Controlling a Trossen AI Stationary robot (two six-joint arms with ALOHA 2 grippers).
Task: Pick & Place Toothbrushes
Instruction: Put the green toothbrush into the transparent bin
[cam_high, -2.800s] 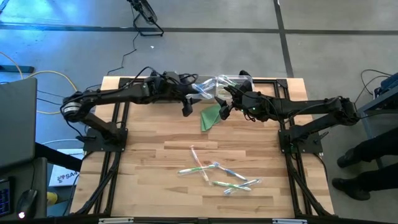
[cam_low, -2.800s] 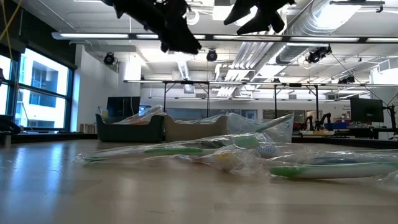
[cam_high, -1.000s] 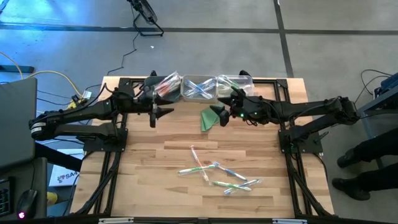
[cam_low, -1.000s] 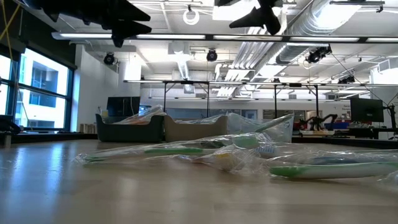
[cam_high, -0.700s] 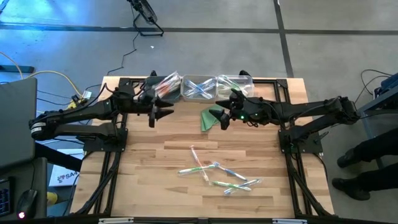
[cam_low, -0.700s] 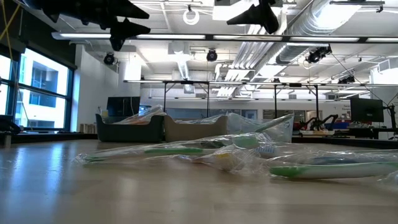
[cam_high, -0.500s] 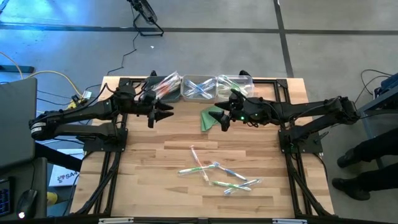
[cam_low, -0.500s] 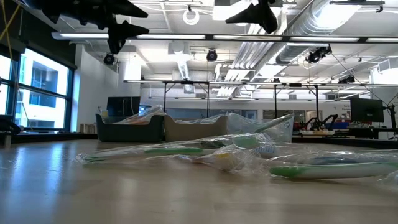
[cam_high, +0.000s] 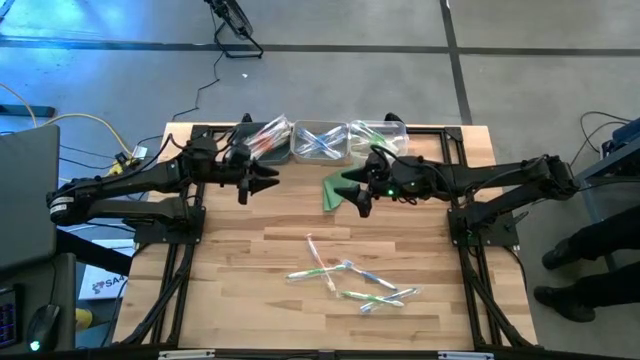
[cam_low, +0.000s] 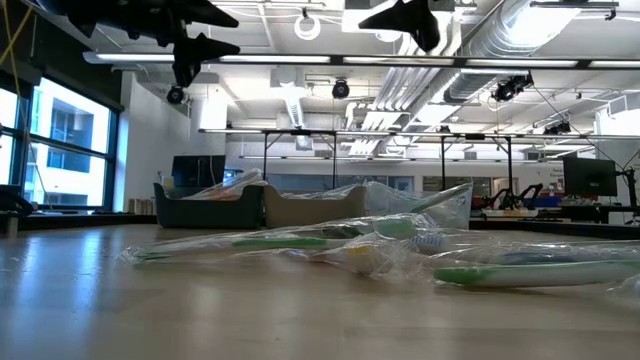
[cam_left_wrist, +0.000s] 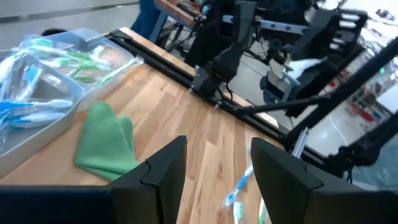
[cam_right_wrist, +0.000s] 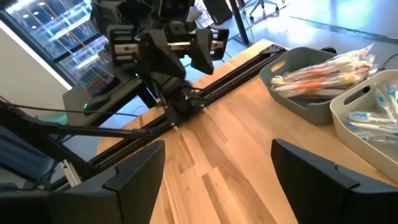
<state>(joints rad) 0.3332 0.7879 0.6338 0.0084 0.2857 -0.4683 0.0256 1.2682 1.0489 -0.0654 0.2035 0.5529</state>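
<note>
No legible text, labels, brands or numbers in any view. Partly visible print on white box (cam_high: 103, 285) on floor left of bench (cam_high: 240, 260), too small to read.

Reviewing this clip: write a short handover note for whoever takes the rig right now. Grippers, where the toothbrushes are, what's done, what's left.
Left gripper: open, empty, raised over the table's far left, near the bins.
Right gripper: open, empty, raised above the green cloth.
Bins: three along the far edge, pink-orange bin, blue bin, green bin, each already holding wrapped brushes.
Loose toothbrushes: a small scattered pile at the table's near middle, untouched.
Left: pick these up and bin them, apparently by colour.
</note>
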